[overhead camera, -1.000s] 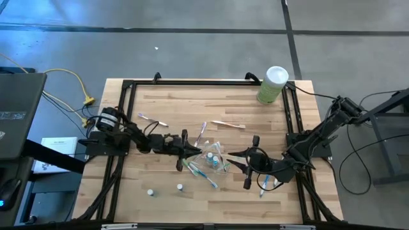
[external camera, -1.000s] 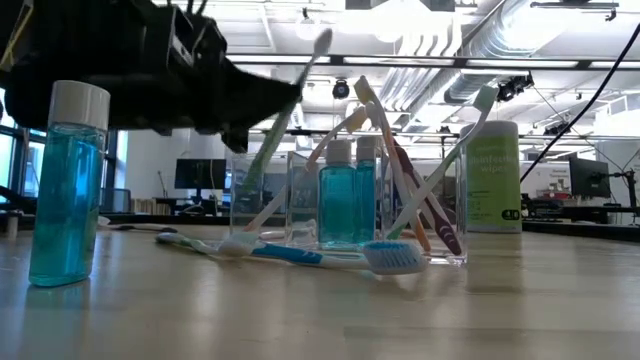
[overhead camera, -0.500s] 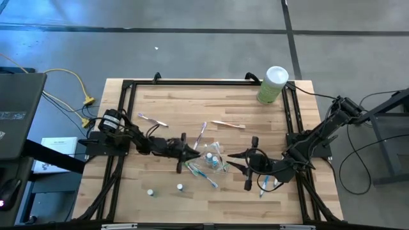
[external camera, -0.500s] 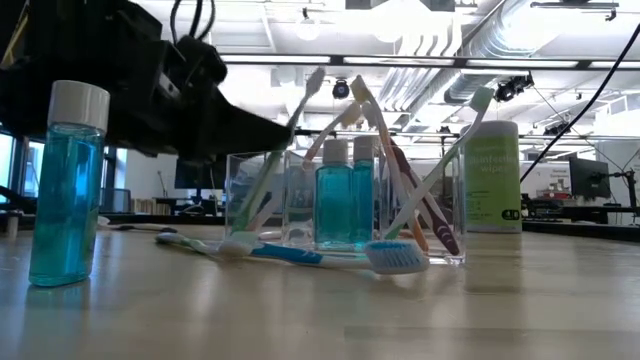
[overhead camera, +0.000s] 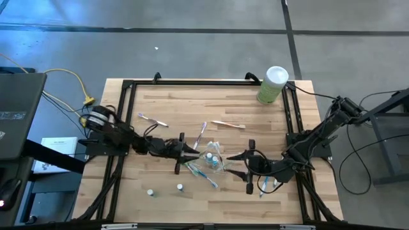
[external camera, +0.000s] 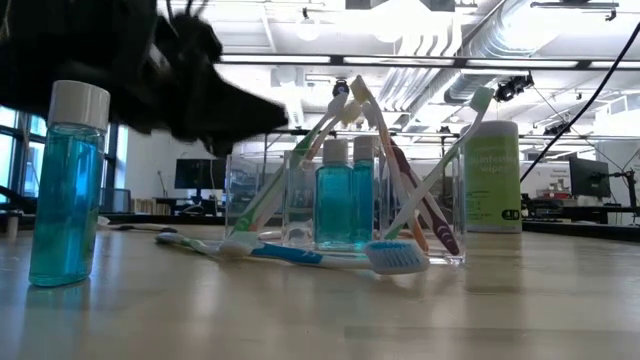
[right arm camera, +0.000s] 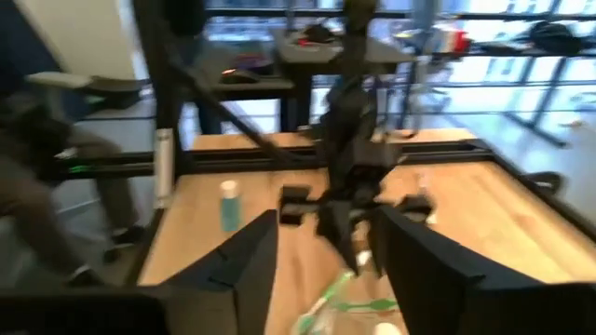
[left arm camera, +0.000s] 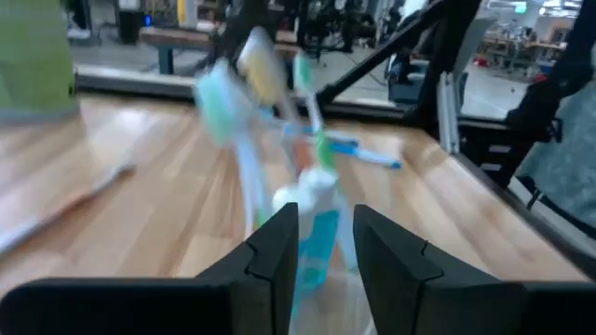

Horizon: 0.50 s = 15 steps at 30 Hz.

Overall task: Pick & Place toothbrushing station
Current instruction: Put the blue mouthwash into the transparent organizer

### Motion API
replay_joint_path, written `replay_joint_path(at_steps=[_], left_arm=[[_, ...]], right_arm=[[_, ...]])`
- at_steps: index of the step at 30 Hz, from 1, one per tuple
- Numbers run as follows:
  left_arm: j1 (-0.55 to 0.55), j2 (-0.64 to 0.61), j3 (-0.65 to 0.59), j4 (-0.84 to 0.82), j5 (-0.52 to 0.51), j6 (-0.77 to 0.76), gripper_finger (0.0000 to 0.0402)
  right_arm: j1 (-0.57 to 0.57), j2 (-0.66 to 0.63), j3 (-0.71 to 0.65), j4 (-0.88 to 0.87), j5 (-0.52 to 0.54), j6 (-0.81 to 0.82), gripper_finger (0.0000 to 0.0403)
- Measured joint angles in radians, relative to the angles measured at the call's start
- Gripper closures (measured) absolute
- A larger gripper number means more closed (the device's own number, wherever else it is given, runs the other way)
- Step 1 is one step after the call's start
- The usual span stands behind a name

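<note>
High view: your clear cup (overhead camera: 213,158) sits mid-table on the wooden table (overhead camera: 236,108), brushes fanned out of it. Left gripper (overhead camera: 189,155) lies low just beside the cup on its left-arm side, fingers spread. Right gripper (overhead camera: 241,163) lies just beside the cup on the opposite side, fingers also spread wide. Loose toothbrushes lie around the cup: a blue one (overhead camera: 207,178) near it toward the front edge, a tan one (overhead camera: 228,124) and a pink one (overhead camera: 152,119) farther back. Two small bottles (overhead camera: 180,188) stand apart from the cup, toward the front edge. Pale-green canister (overhead camera: 273,85) stands well apart from the cup, at the far corner on the right arm's side.

Low view: the cup (external camera: 345,215) holds two teal bottles (external camera: 335,195) and leaning brushes. A blue-headed brush (external camera: 395,257) lies touching the table in front of the cup. A dark arm hangs above and beside it.

Left wrist view: your fingers (left arm camera: 276,256) stand apart, with a teal bottle (left arm camera: 315,233) showing between them, beyond the tips.

Right wrist view: fingers (right arm camera: 250,261) apart; the other arm beyond the cup.
</note>
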Motion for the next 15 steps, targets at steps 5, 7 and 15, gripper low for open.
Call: replay_joint_path(at_steps=[5, 7, 15], left_arm=[[-0.075, -0.229, 0.0, -0.293, -0.087, 0.057, 0.0295], [-0.114, -0.341, 0.007, -0.479, -0.138, 0.043, 0.0294], [-0.326, -0.612, 0.213, -1.213, -0.232, -0.132, 0.0294]], right_arm=[[-0.011, 0.019, 0.0, 0.009, -0.117, -0.033, 0.0192], [-0.019, 0.038, 0.0, 0.004, -0.121, -0.056, 0.0188], [-0.041, 0.061, 0.0, 0.031, -0.138, -0.073, 0.0186]])
